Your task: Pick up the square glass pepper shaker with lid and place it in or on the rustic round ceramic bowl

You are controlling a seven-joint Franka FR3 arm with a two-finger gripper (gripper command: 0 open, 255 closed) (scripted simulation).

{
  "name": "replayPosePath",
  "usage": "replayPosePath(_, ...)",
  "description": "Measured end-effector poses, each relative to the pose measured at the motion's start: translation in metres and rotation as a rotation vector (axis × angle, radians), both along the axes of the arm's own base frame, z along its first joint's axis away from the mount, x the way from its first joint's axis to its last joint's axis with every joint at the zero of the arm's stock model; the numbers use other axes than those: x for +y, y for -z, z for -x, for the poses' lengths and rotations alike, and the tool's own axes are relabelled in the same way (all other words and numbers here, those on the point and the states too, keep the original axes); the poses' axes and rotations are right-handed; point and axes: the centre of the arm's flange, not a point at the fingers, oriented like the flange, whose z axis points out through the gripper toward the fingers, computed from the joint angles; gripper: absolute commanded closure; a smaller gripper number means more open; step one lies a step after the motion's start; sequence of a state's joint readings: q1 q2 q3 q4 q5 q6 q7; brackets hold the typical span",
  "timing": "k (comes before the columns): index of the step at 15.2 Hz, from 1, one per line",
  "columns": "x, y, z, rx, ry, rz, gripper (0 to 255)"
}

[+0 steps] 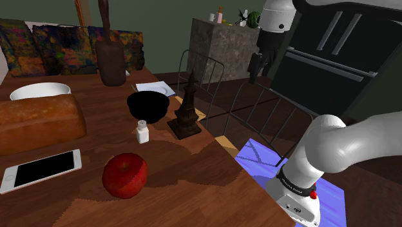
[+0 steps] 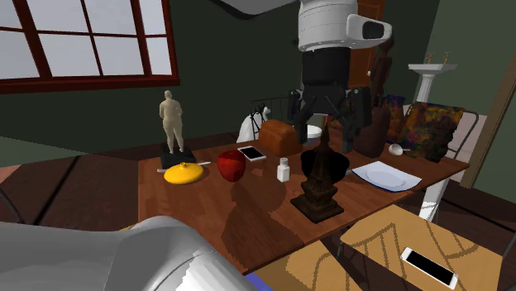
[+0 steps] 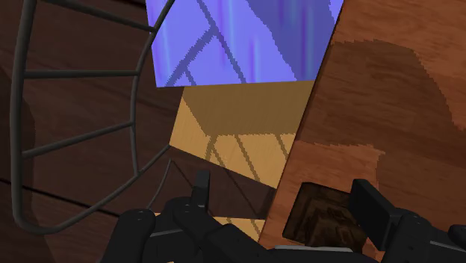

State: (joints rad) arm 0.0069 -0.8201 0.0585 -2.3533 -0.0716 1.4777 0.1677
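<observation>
The gripper [image 1: 258,69] hangs high above the table's [image 1: 193,187] edge on the chair [image 3: 239,127] side, its fingers [image 3: 200,187] apart and clasping nothing. The white shaker [image 1: 142,132] stands upright about mid-table, just beside the black bowl [image 1: 148,105] on the side toward the apple [image 1: 125,175], which lies a little apart. A dark tower figure [image 1: 186,109] stands next to the bowl, near that same edge.

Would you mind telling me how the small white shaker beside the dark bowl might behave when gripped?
The shaker looks small beside the apple, so probably light. Standing upright and taller than wide, it may tip if nudged.
</observation>
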Motion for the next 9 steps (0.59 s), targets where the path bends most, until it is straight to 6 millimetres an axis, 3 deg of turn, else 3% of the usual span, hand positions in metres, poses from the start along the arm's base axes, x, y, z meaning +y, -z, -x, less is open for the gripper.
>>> replayPosePath(3,0.009,0.008,-0.009,-0.004,-0.003,-0.002,0)
replayPosePath(9,0.052,0.049,-0.055,-0.025,-0.018,-0.014,0)
